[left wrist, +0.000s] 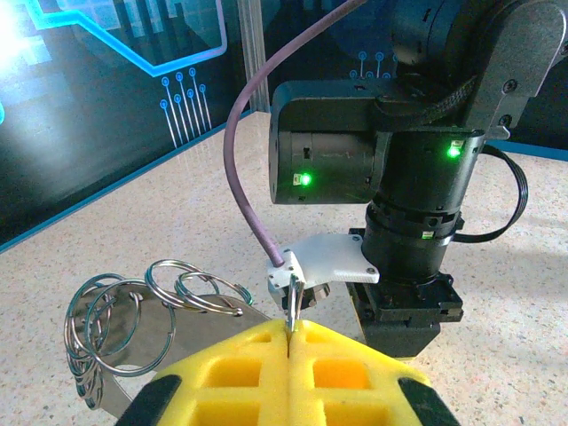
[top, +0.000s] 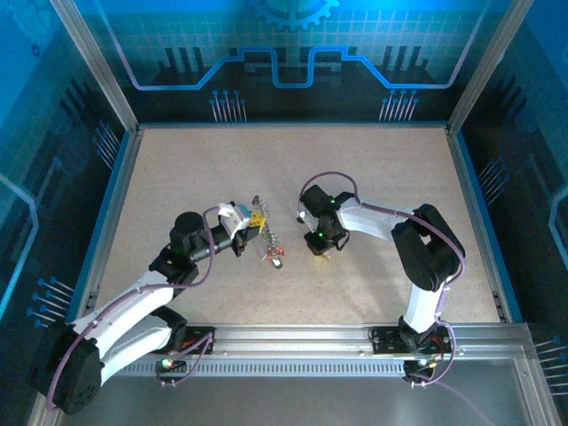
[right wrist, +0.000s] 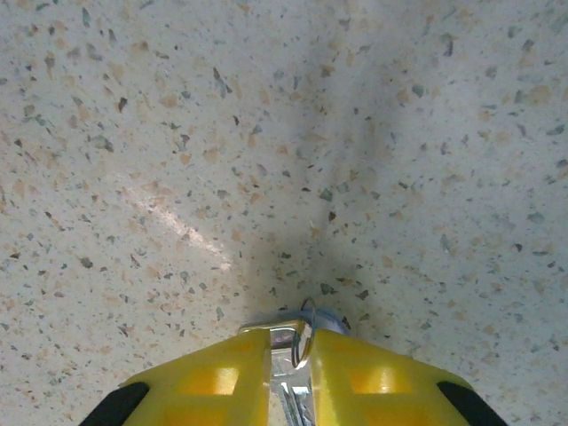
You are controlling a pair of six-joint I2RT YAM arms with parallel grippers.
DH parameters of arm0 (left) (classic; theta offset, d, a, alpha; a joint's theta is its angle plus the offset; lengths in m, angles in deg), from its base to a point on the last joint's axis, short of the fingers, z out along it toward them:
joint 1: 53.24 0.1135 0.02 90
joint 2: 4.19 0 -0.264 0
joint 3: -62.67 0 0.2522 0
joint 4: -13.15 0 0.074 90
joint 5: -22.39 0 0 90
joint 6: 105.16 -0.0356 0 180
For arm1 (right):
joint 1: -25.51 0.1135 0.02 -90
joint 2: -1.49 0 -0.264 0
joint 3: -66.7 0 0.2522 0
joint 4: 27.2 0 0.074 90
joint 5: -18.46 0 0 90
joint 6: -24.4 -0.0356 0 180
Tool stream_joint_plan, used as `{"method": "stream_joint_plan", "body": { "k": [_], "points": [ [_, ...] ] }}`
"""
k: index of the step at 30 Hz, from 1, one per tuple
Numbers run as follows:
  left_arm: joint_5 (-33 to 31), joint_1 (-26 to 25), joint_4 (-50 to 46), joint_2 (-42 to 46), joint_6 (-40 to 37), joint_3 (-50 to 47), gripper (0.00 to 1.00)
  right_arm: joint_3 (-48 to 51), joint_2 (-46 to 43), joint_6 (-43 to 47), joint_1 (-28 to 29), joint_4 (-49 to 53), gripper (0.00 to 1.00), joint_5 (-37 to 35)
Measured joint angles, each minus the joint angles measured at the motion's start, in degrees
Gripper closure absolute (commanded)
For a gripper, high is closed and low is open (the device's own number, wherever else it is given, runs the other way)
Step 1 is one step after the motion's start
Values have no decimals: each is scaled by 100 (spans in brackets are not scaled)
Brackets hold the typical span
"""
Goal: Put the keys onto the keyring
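Keyring (left wrist: 291, 306) stands upright, edge-on, pinched in our closed left gripper (left wrist: 290, 335), with smaller rings (left wrist: 133, 311) just beside it. From the right wrist we see the right gripper (right wrist: 289, 355) partly open around a silvery key (right wrist: 302, 342).

Keys (top: 273, 256) lie on the table (top: 382, 169), left of right gripper (top: 325, 254).

Speckled beige tabletop (top: 382, 169). Blue circuit-patterned wall panels (top: 284, 62) rise from the tabletop's far and side edges; a ribbed metal rail (top: 293, 342) borders its near edge.
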Motion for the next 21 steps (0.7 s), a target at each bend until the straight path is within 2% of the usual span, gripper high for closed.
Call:
{"method": "stream_joint_plan", "body": {
  "k": [3, 9, 12, 17, 21],
  "points": [
    [0, 0, 17, -24, 0, -4, 100, 0, 11, -28, 0, 0, 80, 2],
    [-7, 0, 17, -70, -2, -4, 100, 35, 20, -90, 0, -9, 95, 4],
    [-35, 0, 15, -68, -2, -4, 100, 42, 20, -120, 0, -35, 98, 2],
    [-42, 0, 15, -63, -2, -4, 100, 282, -188, -63, 0, -264, 100, 42],
    [-42, 0, 9, -63, -2, -4, 100, 750, -828, 170, 7, -678, 100, 313]
  ]
}}
